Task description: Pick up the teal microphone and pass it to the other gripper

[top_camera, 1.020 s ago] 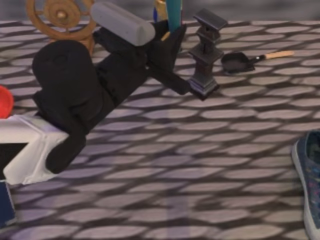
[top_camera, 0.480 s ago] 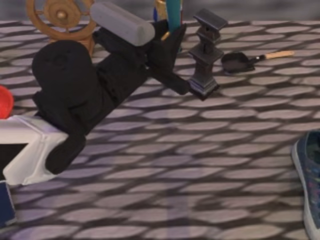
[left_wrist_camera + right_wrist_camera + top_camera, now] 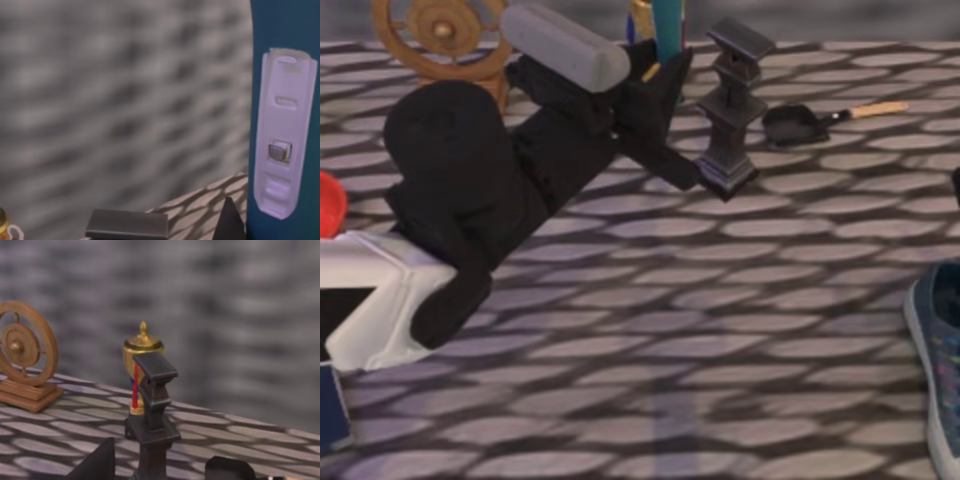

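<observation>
The teal microphone (image 3: 668, 24) stands upright in my left gripper (image 3: 658, 72) at the back of the table, just left of the black pedestal (image 3: 730, 108). The gripper is shut on its handle. The left wrist view shows the teal handle (image 3: 260, 75) close up with its white switch strip (image 3: 282, 135) and one black fingertip (image 3: 230, 222) beside it. The microphone's head is out of view. My right gripper (image 3: 167, 455) is open, facing the pedestal (image 3: 152, 405) from a distance. Only a dark sliver of the right arm (image 3: 956, 186) shows at the top view's right edge.
A wooden wheel (image 3: 440, 35) stands at the back left, and a gold trophy (image 3: 142, 352) behind the pedestal. A small black pan with a wooden handle (image 3: 800, 122) lies right of the pedestal. A blue shoe (image 3: 940, 350) is at the right edge, a red object (image 3: 328, 200) at the left.
A dark sliver of the right arm has come into the top view at its right edge. The left arm and the microphone have barely moved.
</observation>
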Motion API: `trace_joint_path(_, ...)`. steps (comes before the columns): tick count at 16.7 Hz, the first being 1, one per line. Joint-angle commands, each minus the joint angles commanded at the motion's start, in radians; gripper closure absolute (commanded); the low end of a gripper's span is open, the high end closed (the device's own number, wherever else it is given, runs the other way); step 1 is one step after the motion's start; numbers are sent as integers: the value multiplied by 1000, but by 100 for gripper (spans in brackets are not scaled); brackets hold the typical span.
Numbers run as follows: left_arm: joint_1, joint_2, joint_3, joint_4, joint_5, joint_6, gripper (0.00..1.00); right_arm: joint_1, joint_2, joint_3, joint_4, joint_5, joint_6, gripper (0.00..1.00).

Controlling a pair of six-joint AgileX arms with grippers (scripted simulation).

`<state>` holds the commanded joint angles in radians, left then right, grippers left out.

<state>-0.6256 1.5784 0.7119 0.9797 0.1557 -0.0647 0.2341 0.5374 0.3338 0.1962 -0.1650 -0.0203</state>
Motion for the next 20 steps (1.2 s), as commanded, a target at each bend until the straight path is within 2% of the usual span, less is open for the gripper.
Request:
trace_joint_path(6,0,0,0,0,0,0,100,182,462,283,175,-128,-25,0)
trace_joint_path(10,0,0,0,0,0,0,100,261,646,394,240,-184,-39,0)
trace_joint_path(13,0,0,0,0,0,0,100,280,690,417,252,-197,-42,0)
trace_joint_path(20,0,0,0,0,0,0,100,290,727,451,260,-184,-41,0)
